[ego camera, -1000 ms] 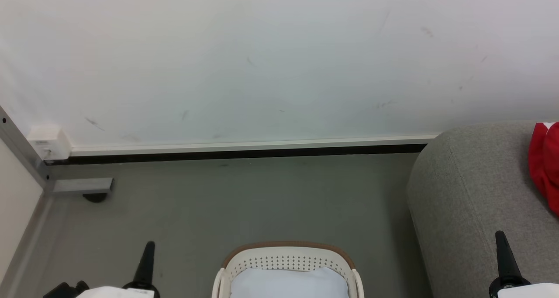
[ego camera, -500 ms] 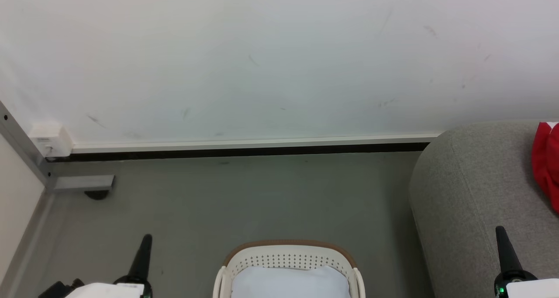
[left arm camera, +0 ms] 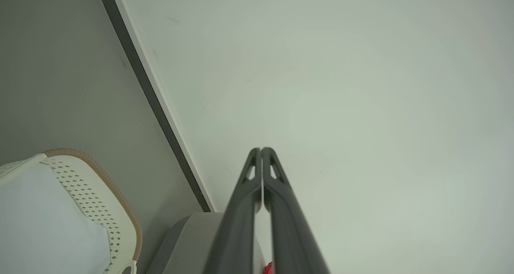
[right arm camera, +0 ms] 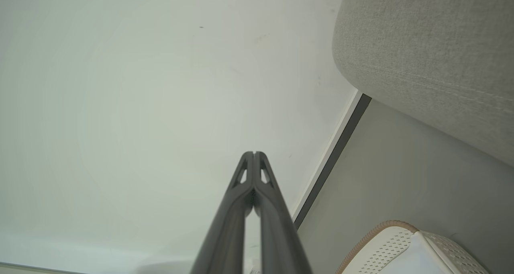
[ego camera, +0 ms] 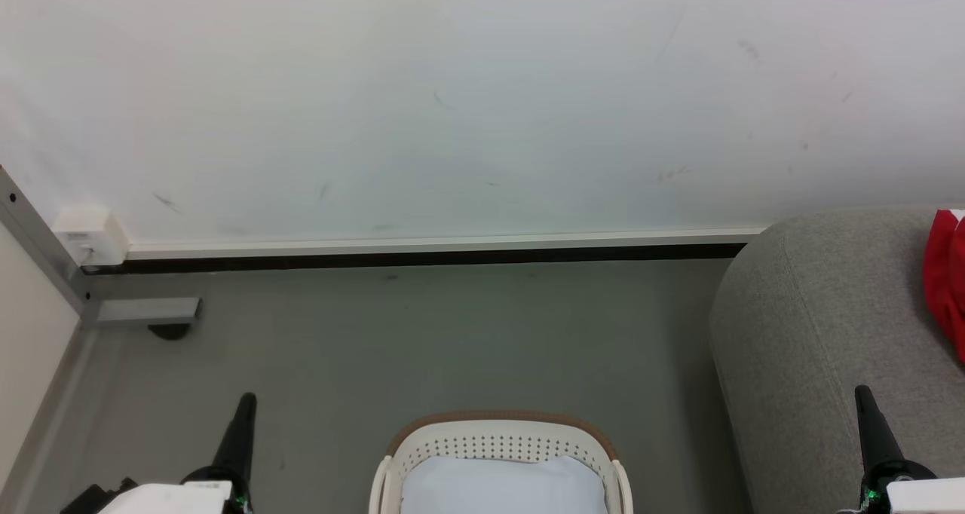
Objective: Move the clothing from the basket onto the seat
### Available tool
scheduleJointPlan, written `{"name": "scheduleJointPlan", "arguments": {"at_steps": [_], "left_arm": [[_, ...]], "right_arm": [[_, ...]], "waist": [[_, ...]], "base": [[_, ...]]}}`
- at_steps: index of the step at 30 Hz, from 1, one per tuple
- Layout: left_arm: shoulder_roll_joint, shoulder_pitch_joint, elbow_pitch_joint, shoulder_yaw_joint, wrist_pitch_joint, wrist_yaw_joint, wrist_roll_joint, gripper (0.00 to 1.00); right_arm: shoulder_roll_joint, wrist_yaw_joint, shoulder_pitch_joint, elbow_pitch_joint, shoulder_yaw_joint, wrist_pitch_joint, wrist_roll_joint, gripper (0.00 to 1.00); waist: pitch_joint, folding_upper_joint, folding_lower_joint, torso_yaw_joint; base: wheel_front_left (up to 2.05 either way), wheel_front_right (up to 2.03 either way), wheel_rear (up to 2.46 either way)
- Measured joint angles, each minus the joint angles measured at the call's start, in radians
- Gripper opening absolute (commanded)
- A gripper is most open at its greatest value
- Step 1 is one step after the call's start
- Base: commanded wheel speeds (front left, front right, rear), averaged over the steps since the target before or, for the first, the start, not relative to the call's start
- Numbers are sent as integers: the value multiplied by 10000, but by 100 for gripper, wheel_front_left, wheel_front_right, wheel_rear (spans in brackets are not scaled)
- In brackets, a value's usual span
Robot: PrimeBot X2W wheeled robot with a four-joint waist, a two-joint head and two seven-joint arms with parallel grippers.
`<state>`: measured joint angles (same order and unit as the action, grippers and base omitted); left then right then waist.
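The cream basket point(ego camera: 500, 442) with its brown rim stands on the floor at the bottom middle of the head view; inside it lies a pale bluish-white pad point(ego camera: 501, 486), and no red fabric shows in it. Red clothing point(ego camera: 947, 280) rests on the grey seat point(ego camera: 814, 333) at the right edge. My left gripper point(ego camera: 245, 407) points up at the lower left, shut and holding nothing, left of the basket. At the lower right my right gripper point(ego camera: 863, 397) is likewise shut and bare, in front of the seat. The wrist views show each pair of fingertips point(left arm camera: 261, 150) point(right arm camera: 253, 154) pressed together, with the basket point(left arm camera: 96, 201) point(right arm camera: 401, 242) off to one side.
A white wall point(ego camera: 482, 99) with a dark baseboard point(ego camera: 422, 258) runs across the back. A grey metal post point(ego camera: 45, 258) with a foot bracket point(ego camera: 143, 312) and a white box point(ego camera: 87, 235) stands at the left. Bare grey floor point(ego camera: 422, 341) lies between basket and wall.
The camera has shifted slightly, so the scene slid a little rightwards. Both grippers stay shut; their tips sit slightly higher in the picture.
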<state>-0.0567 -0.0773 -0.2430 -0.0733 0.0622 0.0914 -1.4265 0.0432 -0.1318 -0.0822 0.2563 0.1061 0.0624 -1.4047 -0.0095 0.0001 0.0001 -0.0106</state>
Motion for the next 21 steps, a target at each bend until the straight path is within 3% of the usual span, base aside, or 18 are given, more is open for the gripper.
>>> {"name": "scheduleJointPlan", "arguments": {"at_steps": [21], "left_arm": [[65,-215,-17,-320,422,314,-1450,0]], "right_arm": [[23,0,-179,-65,50,420,-1605,0]], "waist": [[97,0,0,81]], "base": [[0,0,0]]}}
